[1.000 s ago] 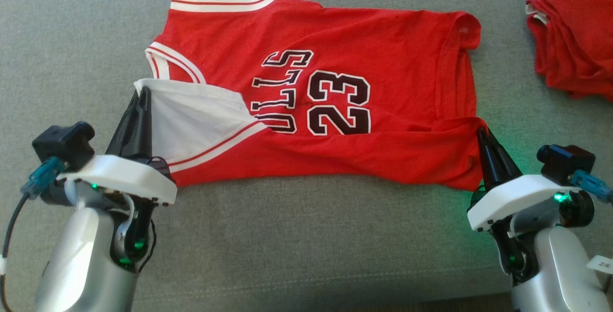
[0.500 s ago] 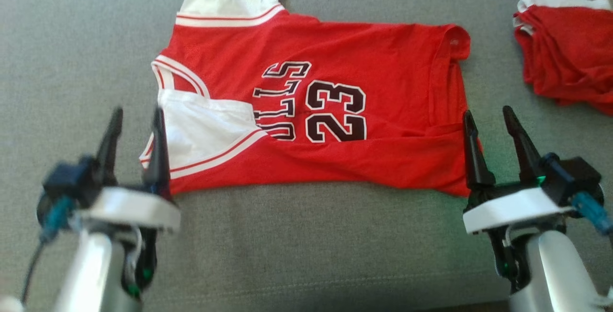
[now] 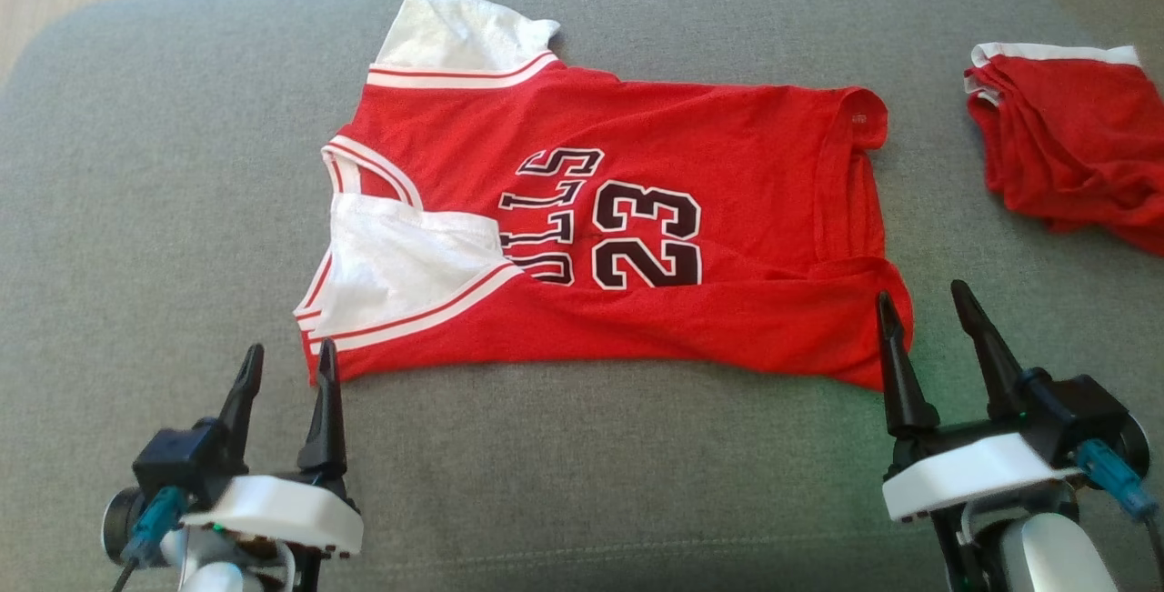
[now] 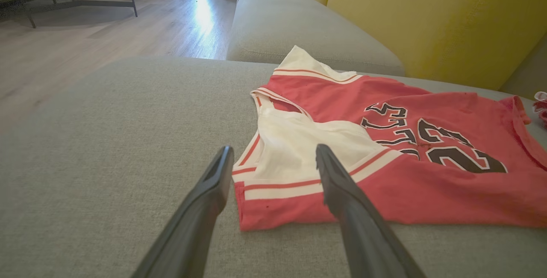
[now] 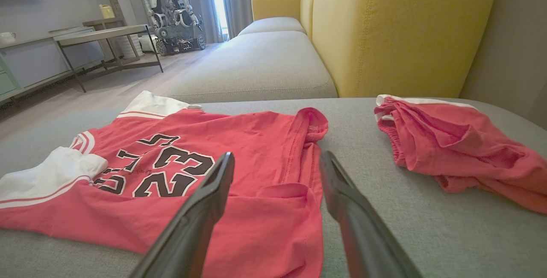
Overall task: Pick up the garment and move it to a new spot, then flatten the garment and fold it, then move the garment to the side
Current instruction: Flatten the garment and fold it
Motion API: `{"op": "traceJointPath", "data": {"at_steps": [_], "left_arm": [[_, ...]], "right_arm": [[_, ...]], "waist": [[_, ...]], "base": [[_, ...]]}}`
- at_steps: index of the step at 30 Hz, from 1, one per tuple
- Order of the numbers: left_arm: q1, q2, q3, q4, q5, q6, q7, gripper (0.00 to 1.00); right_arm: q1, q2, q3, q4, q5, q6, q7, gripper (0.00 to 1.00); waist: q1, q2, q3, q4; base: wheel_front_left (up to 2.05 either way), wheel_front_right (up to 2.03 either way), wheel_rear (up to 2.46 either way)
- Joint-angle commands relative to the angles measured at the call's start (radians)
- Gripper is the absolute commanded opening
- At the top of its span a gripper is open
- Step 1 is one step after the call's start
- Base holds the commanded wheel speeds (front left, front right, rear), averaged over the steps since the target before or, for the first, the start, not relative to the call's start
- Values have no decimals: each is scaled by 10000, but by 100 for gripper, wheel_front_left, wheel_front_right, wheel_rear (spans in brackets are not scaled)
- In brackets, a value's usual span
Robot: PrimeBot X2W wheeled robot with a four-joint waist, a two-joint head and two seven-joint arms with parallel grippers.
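Red jersey (image 3: 637, 237) first: found it spread face-up on grey sofa cushion (image 3: 136, 210), number 23 showing, long axis running left to right across head view, white sleeves toward left, hem toward right. Noted near edge folded over onto the front and lying unevenly. Checked left gripper (image 3: 291, 351): found fingers (image 3: 324, 401) spread wide, holding nothing, just short of near-left sleeve corner. Checked right gripper (image 3: 919, 294): likewise wide and empty, at near-right hem corner, inner finger overlapping cloth in head view; could not tell contact. Judged each arm nearest its own corner, jersey directly ahead of both. Saw second red garment (image 3: 1064, 146) bunched well apart to right, yellow backrest (image 5: 406, 26) beyond; saw nothing between fingers and jersey.
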State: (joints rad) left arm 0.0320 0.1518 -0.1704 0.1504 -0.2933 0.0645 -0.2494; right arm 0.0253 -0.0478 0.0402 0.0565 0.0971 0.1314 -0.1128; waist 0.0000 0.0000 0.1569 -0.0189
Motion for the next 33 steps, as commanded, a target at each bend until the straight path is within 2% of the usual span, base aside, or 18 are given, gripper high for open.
{"op": "traceJointPath", "data": {"at_steps": [1,12,23,33], "left_arm": [[-297,65,378,-184,-13,-41,-122,100],[-540,95,325,435,-343,-177,289,100],[-1266,94,160,1631,-857,-557,1280,100],[-1777,246,380,2597,-1529,-652,2453,100]], "right_arm": [[-157,-77,225,-404,37,-7,112,100],[-109,-57,287,-310,57,-7,360,100],[-190,-32,-535,644,-167,-7,1391,100],[-687,-26,-372,1625,393,-7,1820,100]], "waist": [[0,0,-14,6],[0,0,-13,-1],[0,0,615,12],[0,0,823,-55]], "base": [[0,0,0],[0,0,0],[0,0,0],[0,0,0]]}}
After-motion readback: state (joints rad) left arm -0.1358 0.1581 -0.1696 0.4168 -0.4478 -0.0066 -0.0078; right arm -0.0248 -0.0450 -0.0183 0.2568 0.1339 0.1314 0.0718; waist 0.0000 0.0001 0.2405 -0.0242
